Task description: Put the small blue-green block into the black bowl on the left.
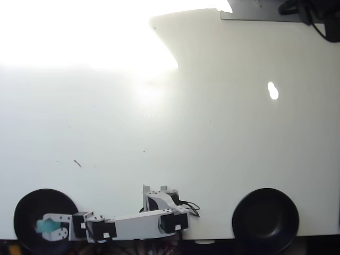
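Overhead view shows the gripper [47, 227] clamped on the blue-green block [48, 226], directly above the left black bowl [32, 204].

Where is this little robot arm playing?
Probably a hobby desk indoors: a plain white table, two black bowls for a sorting game, and strong lamp or window glare at the top.

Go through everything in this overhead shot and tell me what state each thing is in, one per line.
Block: held in the gripper, above the left bowl, not yet released.
Gripper: shut on the block, reaching over the left bowl.
Left bowl: upright, nothing seen lying inside, though the gripper hides part of it.
Right bowl: upright, empty.
Arm: stretched out low toward the left of the view.
Table: washed out by glare at upper left.
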